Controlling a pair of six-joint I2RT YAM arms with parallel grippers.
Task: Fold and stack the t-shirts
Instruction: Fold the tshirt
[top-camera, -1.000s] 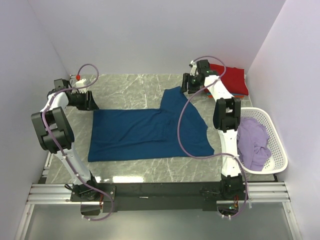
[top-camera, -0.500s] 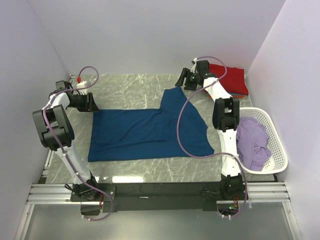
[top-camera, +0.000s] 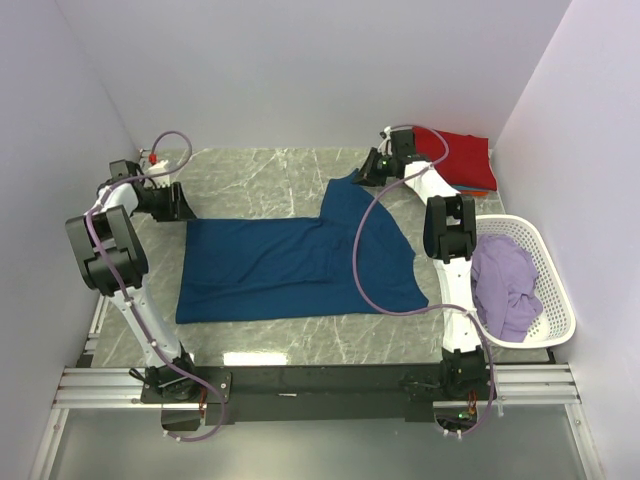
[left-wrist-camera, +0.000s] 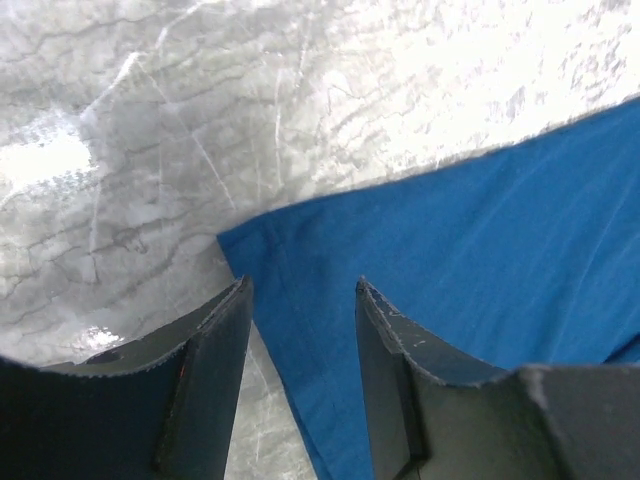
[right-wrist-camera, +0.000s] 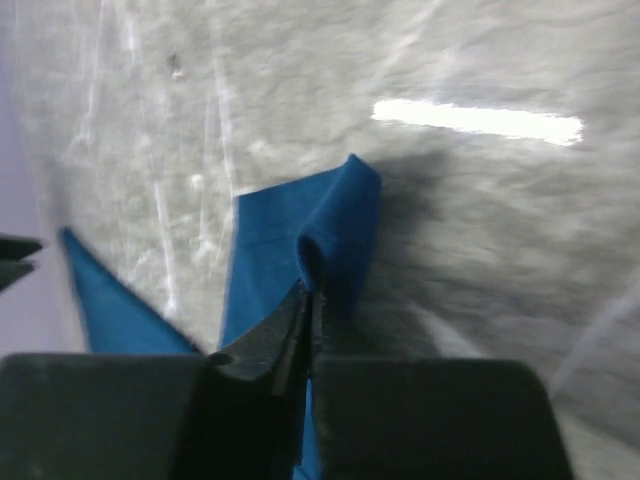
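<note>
Left arm (top-camera: 104, 250) folded at the elbow, wrist out at far left; left gripper (left-wrist-camera: 300, 290) low, pointing down, fingers apart; right arm (top-camera: 446, 228) stretched to the far side; right gripper (right-wrist-camera: 308, 295) clamped on a shirt (right-wrist-camera: 270, 230) fold.

A grey-white, light-veined marble-patterned tabletop (top-camera: 270, 175) fills the middle of the overhead view. Plain pale lilac-white walls enclose it on three sides: a back wall (top-camera: 300, 70), a left wall (top-camera: 45, 120) and a right wall (top-camera: 590, 120). A silver slotted aluminium frame (top-camera: 100, 388) runs along the near edge, with a dull grey metal panel (top-camera: 320, 450) below it. Light from above leaves a bright glare patch (top-camera: 245, 357) on the tabletop.
</note>
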